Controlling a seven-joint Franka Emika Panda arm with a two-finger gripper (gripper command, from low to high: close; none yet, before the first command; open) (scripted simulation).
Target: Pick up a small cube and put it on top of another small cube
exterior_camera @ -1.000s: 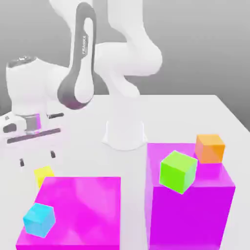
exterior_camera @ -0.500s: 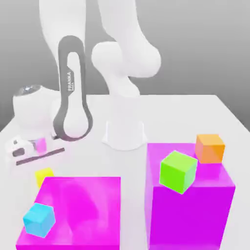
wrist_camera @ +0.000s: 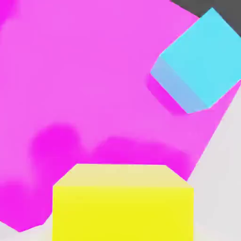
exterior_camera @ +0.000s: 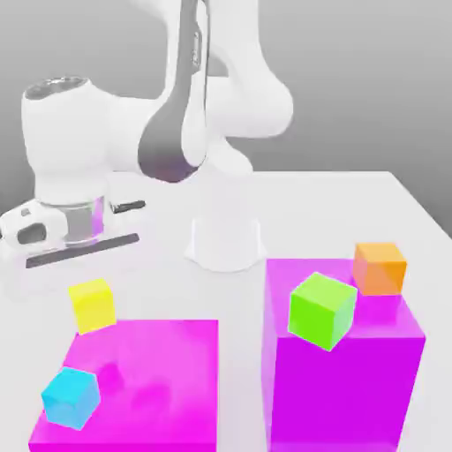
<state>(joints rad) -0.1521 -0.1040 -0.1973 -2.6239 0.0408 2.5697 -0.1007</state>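
Observation:
The small yellow cube hangs just above the table, at the far edge of the low magenta block on the exterior view's left. My gripper reaches down from the white hand and is shut on this cube. In the hand view the yellow cube sits close up, with the magenta block's top beneath it. A small cyan cube rests tilted on that block, nearer the camera than the yellow one; the hand view also catches the cyan cube.
A taller magenta block stands at the exterior view's right, carrying a lime-green cube and an orange cube. The arm's white base rises behind the blocks. The white table extends behind them.
The gripper went from open above the yellow cube to shut on it. The hand then rose and shifted slightly right, lifting the cube off the table.

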